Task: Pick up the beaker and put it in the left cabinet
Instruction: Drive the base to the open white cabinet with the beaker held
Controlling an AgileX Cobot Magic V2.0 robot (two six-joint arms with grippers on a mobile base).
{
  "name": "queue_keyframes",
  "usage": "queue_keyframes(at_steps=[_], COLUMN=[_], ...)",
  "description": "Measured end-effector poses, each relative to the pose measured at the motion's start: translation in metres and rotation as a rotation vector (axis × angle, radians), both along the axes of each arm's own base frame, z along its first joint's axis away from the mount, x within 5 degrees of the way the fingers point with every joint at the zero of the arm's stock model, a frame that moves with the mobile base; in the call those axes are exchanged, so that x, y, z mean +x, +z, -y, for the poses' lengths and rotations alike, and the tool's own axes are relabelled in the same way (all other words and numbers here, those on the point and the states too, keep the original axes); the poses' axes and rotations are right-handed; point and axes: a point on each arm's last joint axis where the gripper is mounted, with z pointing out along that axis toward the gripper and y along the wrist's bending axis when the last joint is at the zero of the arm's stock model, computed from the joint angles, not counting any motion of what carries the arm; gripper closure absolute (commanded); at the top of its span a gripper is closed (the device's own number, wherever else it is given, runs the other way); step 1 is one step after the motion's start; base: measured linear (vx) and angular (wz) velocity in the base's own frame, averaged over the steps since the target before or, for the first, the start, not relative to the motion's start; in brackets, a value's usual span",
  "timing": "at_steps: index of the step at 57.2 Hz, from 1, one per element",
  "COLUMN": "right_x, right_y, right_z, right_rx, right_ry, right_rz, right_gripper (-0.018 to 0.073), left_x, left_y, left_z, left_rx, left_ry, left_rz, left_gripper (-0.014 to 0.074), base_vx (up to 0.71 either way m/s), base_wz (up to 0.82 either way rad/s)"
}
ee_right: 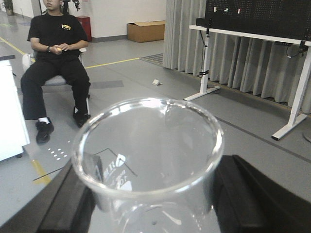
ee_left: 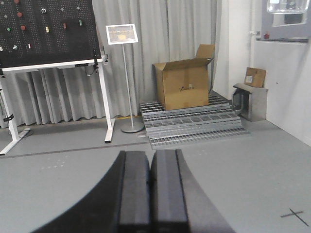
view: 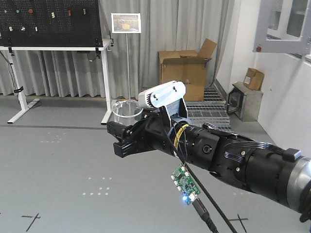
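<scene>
The beaker point(ee_right: 148, 160) is clear glass with a flared rim and white marks, and it fills the right wrist view. My right gripper point(ee_right: 155, 196) is shut on it, one black finger point(ee_right: 68, 199) pressing each side. In the front view the same beaker point(view: 127, 109) stands upright above the right gripper point(view: 120, 140), held in the air over the grey floor. My left gripper point(ee_left: 151, 179) is shut, its two black fingers pressed together with nothing between them. The left cabinet is out of view.
A white-legged pegboard table point(view: 58, 46) and a sign stand point(view: 126, 24) stand ahead. A cardboard box point(view: 184, 73) sits on metal grating point(ee_left: 194, 121). A person in black point(ee_right: 56, 63) sits on a chair. A small circuit board point(view: 185, 184) hangs under the right arm.
</scene>
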Motion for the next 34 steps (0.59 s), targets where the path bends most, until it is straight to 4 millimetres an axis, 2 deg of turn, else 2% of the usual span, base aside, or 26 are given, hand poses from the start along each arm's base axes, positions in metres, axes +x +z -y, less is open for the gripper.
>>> queue_keyframes(at_steps=[34], right_x=[0.0], right_y=[0.0], right_z=[0.0], right_rx=[0.0], right_ry=[0.0], right_rz=[0.0], right_gripper=[0.0414], left_x=[0.0], left_y=[0.0], left_z=[0.0], left_rx=[0.0], left_ry=[0.0], left_rz=[0.0], left_gripper=[0.0595], base_vx=[0.66], base_wz=[0.06])
